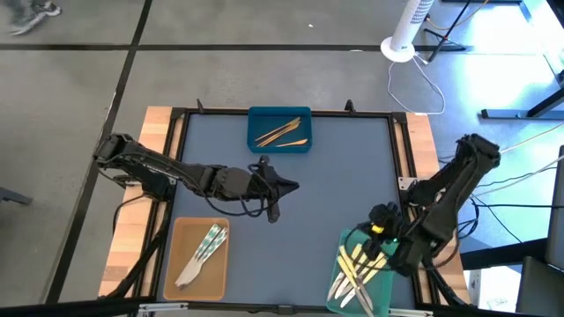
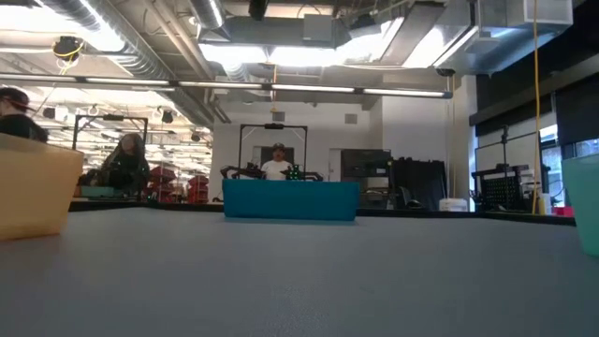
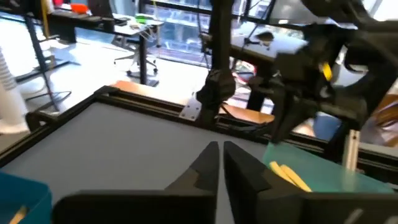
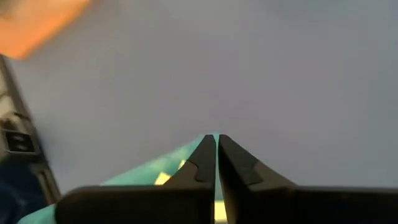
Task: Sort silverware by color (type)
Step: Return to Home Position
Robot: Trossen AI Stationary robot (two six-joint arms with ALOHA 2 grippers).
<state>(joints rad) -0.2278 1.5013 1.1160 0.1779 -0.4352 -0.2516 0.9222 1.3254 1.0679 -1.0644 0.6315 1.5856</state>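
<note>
The wood-brown utensils [image 1: 282, 132] lie in the blue tray [image 1: 256, 145] at the far middle of the table. Silvery-white utensils [image 1: 203, 251] lie in the tan tray [image 1: 181, 231] at the near left. Pale yellow utensils [image 1: 363, 264] lie in the green tray [image 1: 383, 291] at the near right, their blades and heads silvery. My left gripper [image 1: 291, 185] hovers shut over the bare middle of the table, its fingers [image 3: 219, 152] closed together. My right gripper [image 4: 216, 140] is shut above the green tray's far-left part [image 1: 361, 236], and no utensil shows between its fingers.
A black frame [image 1: 282, 113] rims the grey mat, with wooden table edges [image 1: 154, 123] outside it. A loose black cable [image 1: 251, 207] hangs below the left arm. The low view shows the blue tray [image 2: 290, 199], the tan tray [image 2: 33, 192], the green tray [image 2: 585, 201] and people far behind.
</note>
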